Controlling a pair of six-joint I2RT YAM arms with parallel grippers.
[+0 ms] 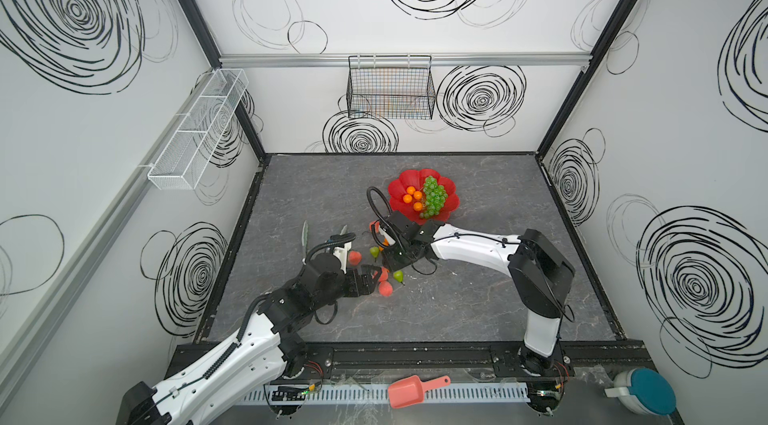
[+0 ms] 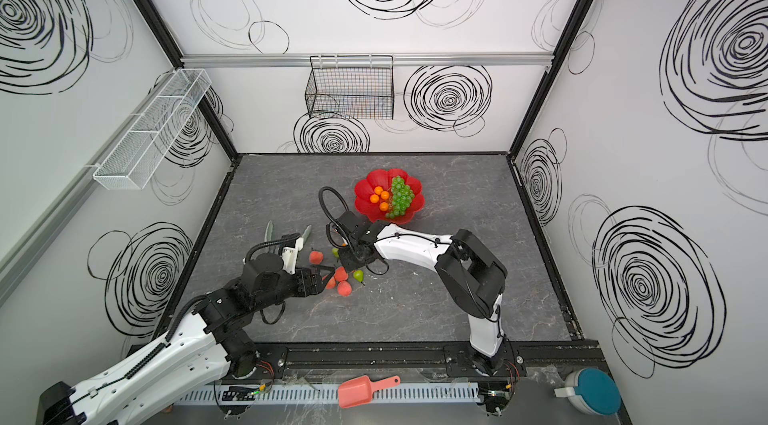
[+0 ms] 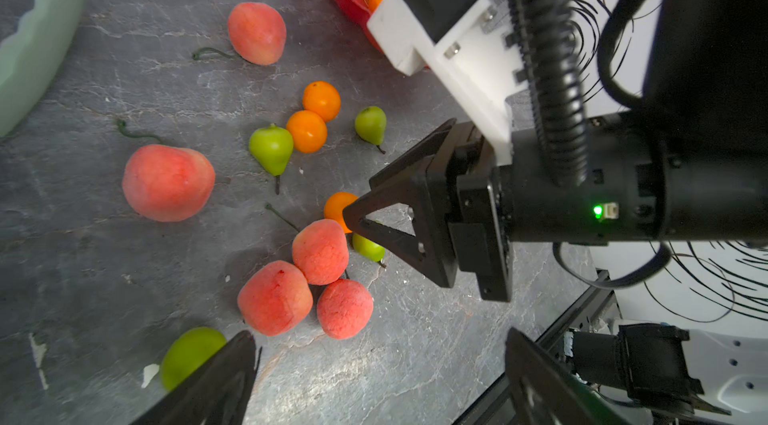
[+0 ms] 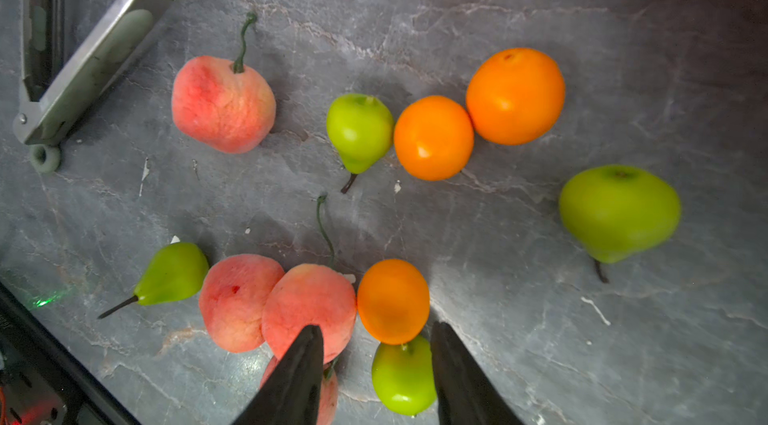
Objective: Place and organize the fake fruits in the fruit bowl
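While both claws hang low over the loose fruit left of the middle of the desk (image 1: 478,298), the fruit bowl (image 1: 400,180) sits well apart from them, near the far edge and about midway along it. It holds four orange balls (image 1: 418,195) and the bunch of grapes (image 1: 434,194). The right claw (image 4: 376,328) stands partly open and grips nothing. A green pear (image 4: 403,375) lies on the desk between its two fingers, close against one and clear of the other, and a single orange ball (image 4: 392,300) touches that pear just ahead of the fingertips. Beside that ball a peach (image 4: 309,302) lies partly under one fingertip, with a second peach (image 4: 239,302) pressed to it and a small pear (image 4: 172,273) near the second peach but not touching it. Farther ahead of this claw another pear (image 4: 359,132) and two oranges (image 4: 434,138) lie in a touching row, a stemmed peach (image 4: 224,105) lies near them, and a lone pear (image 4: 619,213) lies off to one side. The left claw (image 3: 379,331) is spread wide and empty. Three peaches (image 3: 320,250) huddle together just ahead of its fingertips, and a pear lies just beside the outside of one finger, partly hidden by it.
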